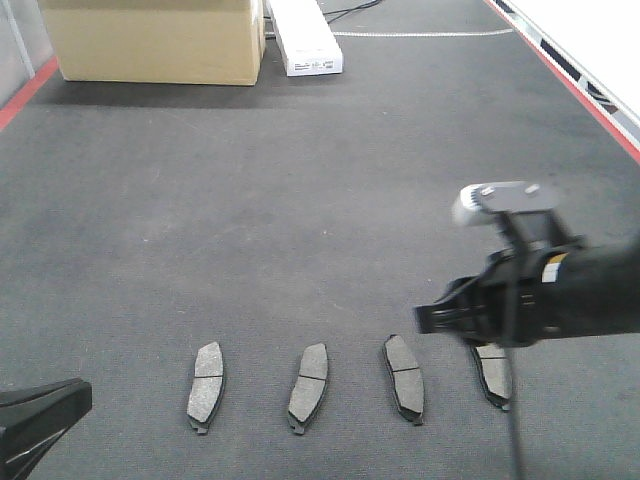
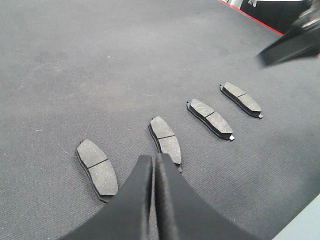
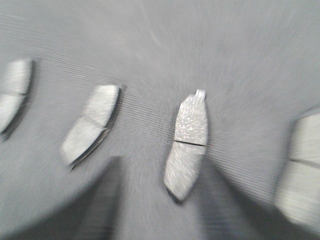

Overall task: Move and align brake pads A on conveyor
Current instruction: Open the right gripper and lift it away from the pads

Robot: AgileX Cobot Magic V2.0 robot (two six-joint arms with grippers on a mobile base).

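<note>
Four dark-grey brake pads lie in a row on the charcoal conveyor belt [image 1: 300, 200]: one at the left [image 1: 206, 385], a second [image 1: 309, 386], a third [image 1: 404, 377], and a fourth [image 1: 493, 374] partly under my right arm. My right gripper [image 1: 428, 319] hovers above the belt between the third and fourth pads. In the blurred right wrist view it is open [image 3: 160, 200], with one pad [image 3: 187, 142] just ahead between its fingers. My left gripper [image 2: 153, 160] is shut and empty, near the second pad [image 2: 166, 140]; it also shows at the bottom left of the front view [image 1: 40, 415].
A cardboard box [image 1: 155, 40] and a long white box [image 1: 305, 40] stand at the far end of the belt. Red strips run along the belt's left [image 1: 25, 95] and right [image 1: 580, 90] edges.
</note>
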